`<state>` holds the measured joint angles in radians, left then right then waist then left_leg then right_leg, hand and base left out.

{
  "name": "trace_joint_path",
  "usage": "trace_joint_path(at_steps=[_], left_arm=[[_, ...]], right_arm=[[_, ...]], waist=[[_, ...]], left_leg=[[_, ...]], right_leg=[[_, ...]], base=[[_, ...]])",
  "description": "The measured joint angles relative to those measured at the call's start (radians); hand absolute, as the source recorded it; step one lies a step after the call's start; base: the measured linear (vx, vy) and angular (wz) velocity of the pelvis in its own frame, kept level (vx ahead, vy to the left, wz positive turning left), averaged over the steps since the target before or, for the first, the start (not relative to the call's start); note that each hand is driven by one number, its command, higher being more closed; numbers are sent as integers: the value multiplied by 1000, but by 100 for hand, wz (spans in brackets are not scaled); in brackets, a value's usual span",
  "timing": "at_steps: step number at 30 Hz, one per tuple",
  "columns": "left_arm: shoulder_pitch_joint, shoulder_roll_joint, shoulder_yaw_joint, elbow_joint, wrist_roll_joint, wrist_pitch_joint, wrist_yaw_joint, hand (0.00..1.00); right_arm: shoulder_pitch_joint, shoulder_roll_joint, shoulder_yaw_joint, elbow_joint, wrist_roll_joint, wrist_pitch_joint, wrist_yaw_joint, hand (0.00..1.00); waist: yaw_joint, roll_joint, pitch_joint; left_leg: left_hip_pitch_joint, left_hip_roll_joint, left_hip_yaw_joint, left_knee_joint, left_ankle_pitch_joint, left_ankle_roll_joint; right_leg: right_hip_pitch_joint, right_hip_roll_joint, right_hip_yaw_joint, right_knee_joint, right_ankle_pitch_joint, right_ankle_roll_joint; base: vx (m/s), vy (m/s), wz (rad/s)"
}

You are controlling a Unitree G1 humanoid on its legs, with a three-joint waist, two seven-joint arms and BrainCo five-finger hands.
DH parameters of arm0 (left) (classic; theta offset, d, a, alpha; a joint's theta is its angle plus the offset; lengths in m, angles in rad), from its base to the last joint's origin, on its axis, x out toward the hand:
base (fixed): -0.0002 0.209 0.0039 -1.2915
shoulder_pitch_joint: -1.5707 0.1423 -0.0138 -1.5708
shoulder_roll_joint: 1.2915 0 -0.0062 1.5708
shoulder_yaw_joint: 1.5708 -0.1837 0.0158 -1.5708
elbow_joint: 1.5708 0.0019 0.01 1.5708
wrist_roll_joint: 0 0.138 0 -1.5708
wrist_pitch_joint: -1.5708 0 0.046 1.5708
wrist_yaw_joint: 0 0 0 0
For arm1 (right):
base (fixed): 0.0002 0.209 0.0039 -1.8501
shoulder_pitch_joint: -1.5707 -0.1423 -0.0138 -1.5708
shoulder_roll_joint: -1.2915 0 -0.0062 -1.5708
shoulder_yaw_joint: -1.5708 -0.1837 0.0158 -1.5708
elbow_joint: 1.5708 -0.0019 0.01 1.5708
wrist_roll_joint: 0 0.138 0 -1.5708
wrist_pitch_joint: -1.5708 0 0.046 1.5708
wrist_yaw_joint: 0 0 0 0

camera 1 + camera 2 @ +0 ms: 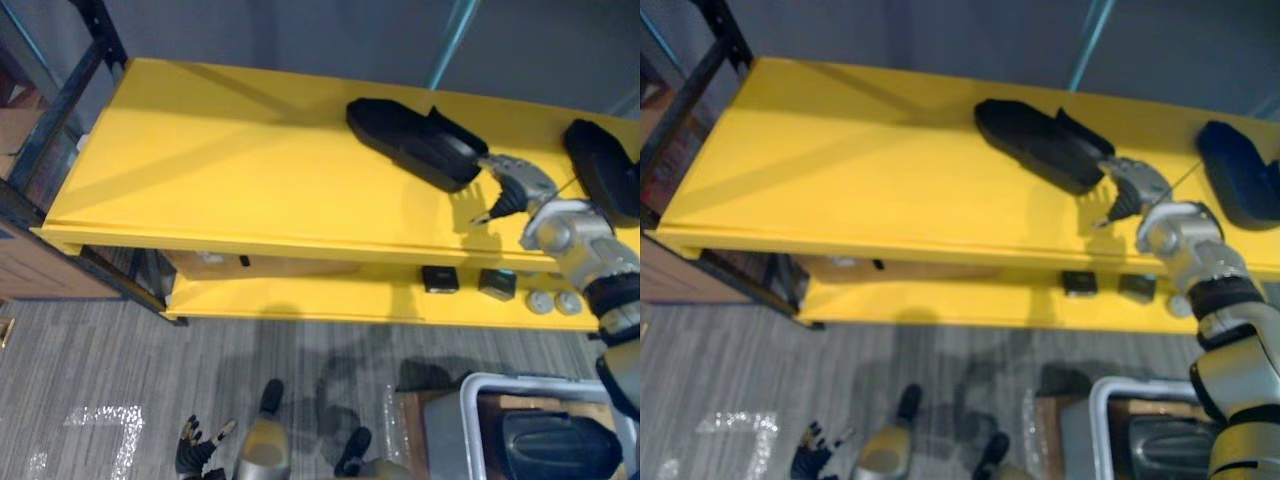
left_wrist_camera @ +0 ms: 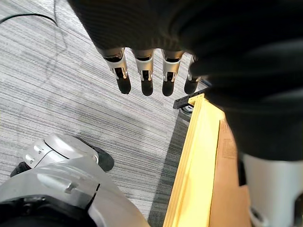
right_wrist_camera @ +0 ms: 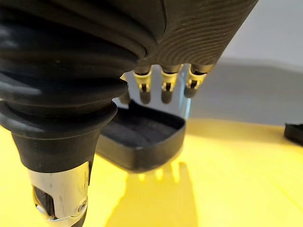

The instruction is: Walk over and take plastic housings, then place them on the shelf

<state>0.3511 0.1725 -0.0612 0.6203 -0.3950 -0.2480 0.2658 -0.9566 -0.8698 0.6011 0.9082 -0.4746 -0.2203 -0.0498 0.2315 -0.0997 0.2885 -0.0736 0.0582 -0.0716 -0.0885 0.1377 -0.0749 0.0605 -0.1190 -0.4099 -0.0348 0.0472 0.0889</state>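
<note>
Plainly one black housing (image 1: 410, 138) lies open side up on the top board of the yellow shelf (image 1: 220, 170), towards its right half. The right hand (image 1: 512, 185) hovers just beside the housing's near end, fingers straight and loose, grasping nothing; whether they touch it I cannot tell. A second housing (image 1: 603, 165) rests at the shelf's far right end, so two look delivered. Below the shelf's right end, on the floor side, a grey bin (image 1: 445, 435) holds a third housing (image 1: 555, 445), which I judge is left to fetch. The left hand (image 2: 146, 71) hangs low before the shelf, fingers relaxed and empty.
</note>
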Motion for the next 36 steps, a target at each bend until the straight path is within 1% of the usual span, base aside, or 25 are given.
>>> trace_joint_path(at_steps=[3,8,9,11,13,16,20,23,26,31,34,36], left_arm=[[-1,3,0,-10,0,-1,-6,0],[-10,15,1,-12,-1,-3,-12,0],[-12,15,1,-16,-4,-3,-12,0],[-15,14,0,-20,-30,-3,-13,0],[-23,14,0,-20,-38,-4,-13,0],[-36,15,0,-20,-40,-4,-14,0],[-38,15,0,-37,-44,-4,-29,0],[-38,16,-1,-47,-72,-4,-33,0],[-39,15,-4,-50,-78,-4,-34,0],[-39,15,-13,-50,-79,-4,-34,0],[-39,12,-41,-50,-79,-4,-34,0],[-39,12,-41,-50,-79,-4,-34,0]], right_arm=[[-17,0,2,17,23,0,8,0],[-52,1,2,47,40,6,9,0],[-53,1,2,61,43,17,9,100],[-54,1,2,74,43,41,16,100],[-75,1,1,91,47,52,17,100],[-142,1,0,115,63,86,29,100],[-173,1,-6,125,68,111,29,100],[-173,2,-6,124,69,113,35,100],[-167,6,-6,139,75,130,50,100],[-166,6,-31,144,112,161,45,100],[-161,6,-52,146,161,160,45,100],[-146,12,-75,151,235,161,52,100]], waist=[[6,0,1],[12,-1,35],[16,-1,42],[21,1,46],[22,6,60],[24,13,77],[29,15,96],[30,17,99],[31,28,109],[27,35,114],[27,43,118],[26,47,121]], left_leg=[[-15,0,-4,0,2,0],[-19,-1,-5,0,2,0],[-19,-2,-5,0,2,1],[-27,-2,-4,0,2,1],[-31,-3,-5,0,4,1],[-32,-6,-5,0,4,1],[-35,-6,-4,0,4,1],[-34,-7,-3,0,4,1],[-34,-7,0,0,4,1],[-34,-2,7,1,4,1],[-32,-1,11,1,4,1],[-31,1,13,1,4,1]], right_leg=[[-12,0,-5,0,0,-1],[-15,0,-5,1,-1,-2],[-15,0,-5,2,-3,-5],[-25,0,-5,6,-3,-5],[-29,1,-5,8,-2,-4],[-31,0,-5,9,-4,-6],[-43,0,-5,29,-13,-13],[-44,-3,-3,31,-14,-13],[-51,-5,0,44,-19,-12],[-59,-3,8,52,-21,-13],[-60,-2,12,53,-20,-13],[-61,-2,14,54,-20,-13]], base=[[-8,-6,5],[0,0,0],[0,0,0],[0,0,0],[0,0,0],[0,0,0],[0,0,0],[0,0,0],[-4,1,-2],[-2,-1,-3],[-8,0,-4],[-2,0,-2]])
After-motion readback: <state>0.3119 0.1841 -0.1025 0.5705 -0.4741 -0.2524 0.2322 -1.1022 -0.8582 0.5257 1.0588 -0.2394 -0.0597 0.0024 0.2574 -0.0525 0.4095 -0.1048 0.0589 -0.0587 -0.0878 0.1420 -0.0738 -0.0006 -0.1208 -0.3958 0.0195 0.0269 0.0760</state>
